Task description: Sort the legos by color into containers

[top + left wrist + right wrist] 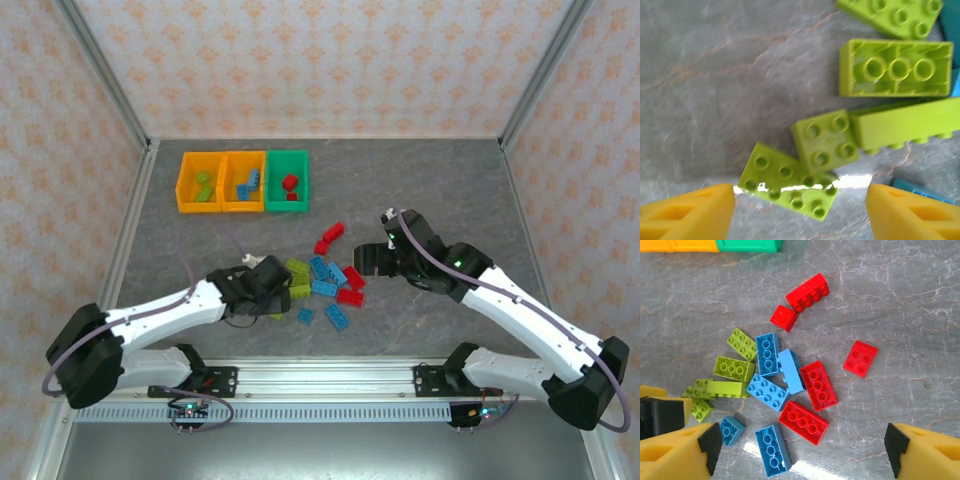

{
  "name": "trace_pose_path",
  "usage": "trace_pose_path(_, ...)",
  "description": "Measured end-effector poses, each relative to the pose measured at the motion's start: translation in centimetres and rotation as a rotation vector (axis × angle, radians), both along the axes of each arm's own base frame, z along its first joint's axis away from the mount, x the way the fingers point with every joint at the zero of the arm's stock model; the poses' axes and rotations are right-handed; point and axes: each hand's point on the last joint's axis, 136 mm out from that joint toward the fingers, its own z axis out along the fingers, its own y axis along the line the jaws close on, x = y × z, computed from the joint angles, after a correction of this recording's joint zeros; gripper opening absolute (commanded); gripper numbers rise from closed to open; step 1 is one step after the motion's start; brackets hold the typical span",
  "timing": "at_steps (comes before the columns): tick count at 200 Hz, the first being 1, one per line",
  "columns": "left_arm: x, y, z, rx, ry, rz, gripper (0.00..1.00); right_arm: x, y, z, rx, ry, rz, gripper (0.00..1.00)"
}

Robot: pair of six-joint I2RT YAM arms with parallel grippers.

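Observation:
Loose legos (325, 280) in red, light blue and lime green lie in a pile at mid-table. My left gripper (262, 285) is low at the pile's left side. It stands open (800, 210) around a flat lime green brick (785, 182), with both fingers clear of it. A square lime brick (826, 142) overlaps that one. My right gripper (368, 258) hovers open (802, 445) just right of the pile. Neither gripper holds anything.
Three containers stand in a row at the back left. The left orange bin (182, 182) holds lime bricks, the middle orange bin (226, 190) blue ones, the green bin (305, 182) two red ones. Separate red bricks (860, 358) (807, 292) lie apart from the pile.

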Motion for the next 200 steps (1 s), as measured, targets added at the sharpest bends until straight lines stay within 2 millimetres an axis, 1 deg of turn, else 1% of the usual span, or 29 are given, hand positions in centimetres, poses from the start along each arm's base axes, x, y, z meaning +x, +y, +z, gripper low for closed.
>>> trace_pose_path(13,0.8,-0.7,-0.3,0.024,-0.004,-0.048,0.7,0.0,0.0,-0.1,0.001,0.003,-0.003,0.86)
trace_pose_path(28,1.2,-1.0,-0.9,0.051,0.007,-0.088,0.7,0.0,0.0,0.0,0.006,0.006,-0.01,0.87)
trace_pose_path(46,1.5,-0.9,-1.8,0.084,0.026,-0.112,0.67,0.0,0.0,0.0,0.011,0.008,-0.015,0.87)
trace_pose_path(58,2.0,-1.1,-1.9,0.086,0.02,-0.124,0.65,0.0,0.0,0.1,0.014,0.007,-0.018,0.87)
trace_pose_path(70,2.1,-1.2,-2.3,0.095,0.025,-0.134,0.63,0.0,-0.1,0.2,0.018,0.005,-0.02,0.87)
trace_pose_path(90,2.0,-0.9,-3.4,0.125,0.056,-0.14,0.61,0.0,-0.2,0.4,0.023,-0.002,-0.027,0.87)
trace_pose_path(105,2.0,-0.7,-3.8,0.134,0.069,-0.136,0.6,-0.1,-0.3,0.6,0.027,-0.007,-0.03,0.87)
trace_pose_path(117,2.0,-0.7,-4.1,0.14,0.075,-0.136,0.56,0.0,-0.3,0.7,0.029,-0.009,-0.035,0.87)
trace_pose_path(157,2.4,-1.2,-4.2,0.117,0.064,-0.135,0.38,0.0,-0.4,0.7,0.032,-0.01,-0.046,0.88)
trace_pose_path(182,2.7,-1.2,-4.1,0.113,0.055,-0.126,0.31,-0.1,-0.3,0.7,0.039,-0.004,-0.043,0.87)
trace_pose_path(200,2.9,-1.0,-3.8,0.108,0.044,-0.117,0.27,-0.5,0.2,0.6,0.059,0.018,-0.016,0.88)
